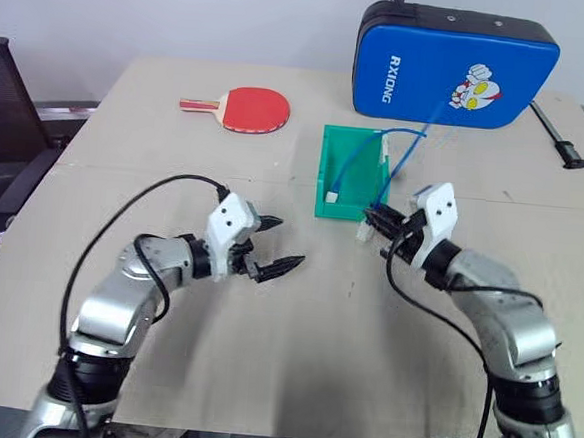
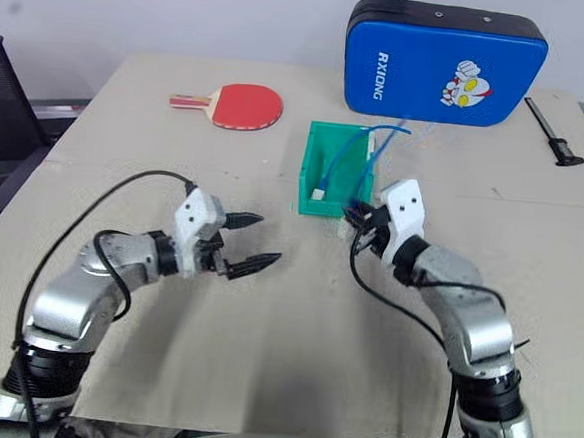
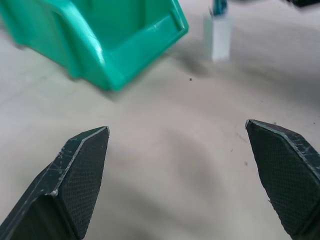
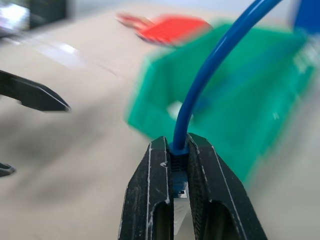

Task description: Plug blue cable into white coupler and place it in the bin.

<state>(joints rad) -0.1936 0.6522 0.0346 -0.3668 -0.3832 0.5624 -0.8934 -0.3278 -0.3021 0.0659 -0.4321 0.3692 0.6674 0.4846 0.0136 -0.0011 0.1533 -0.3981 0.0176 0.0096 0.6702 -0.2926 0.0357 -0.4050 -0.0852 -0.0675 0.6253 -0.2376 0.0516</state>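
A broad tan cardboard-covered table [image 1: 292, 359] carries everything. At its far edge lies a large blue padded case [image 1: 455, 64] with a cartoon print and white lettering, and beside that case a black rod-like tool [image 1: 558, 135]. A red table-tennis paddle [image 1: 248, 109] with a wooden handle lies flat toward the far left.

Near the middle stands the small rectangular green plastic bin [image 1: 327, 181], thin-walled. Inside it a blue cable with a white end piece [image 1: 348, 170] leans against the wall.

The right gripper [image 1: 380, 225], just beside the bin's near right corner, is clamped tight on the thin bright-blue cable [image 4: 210, 80] close to its plug end. From the black fingers [image 4: 150, 200] the cable rises and arcs over the bin's right side. The tiny white plastic coupler [image 3: 218, 40] hangs on the cable's end just below the fingers, above the table beside the bin.

The left gripper [image 1: 275, 246] hovers over bare table, well apart from the bin, its jaws spread wide and holding nothing.
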